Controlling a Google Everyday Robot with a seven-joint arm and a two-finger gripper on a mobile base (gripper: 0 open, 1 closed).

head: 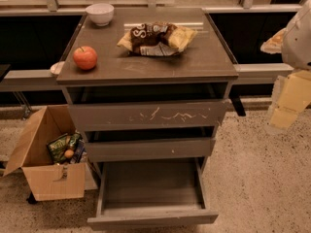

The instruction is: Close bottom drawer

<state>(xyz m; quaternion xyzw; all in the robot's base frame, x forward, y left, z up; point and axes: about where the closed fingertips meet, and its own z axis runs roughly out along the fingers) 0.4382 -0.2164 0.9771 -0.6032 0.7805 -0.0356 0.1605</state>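
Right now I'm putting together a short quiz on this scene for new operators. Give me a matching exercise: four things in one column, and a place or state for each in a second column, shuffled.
Things
1. apple
2. bottom drawer
3. cardboard box
4. gripper

Places or states
A. on the floor, left of the cabinet
B. pulled far out, nothing inside
C. at the right edge of the view, apart from the cabinet
D. on the cabinet top, front left

Pairs: 1-D, 2-B, 3-A, 4-C
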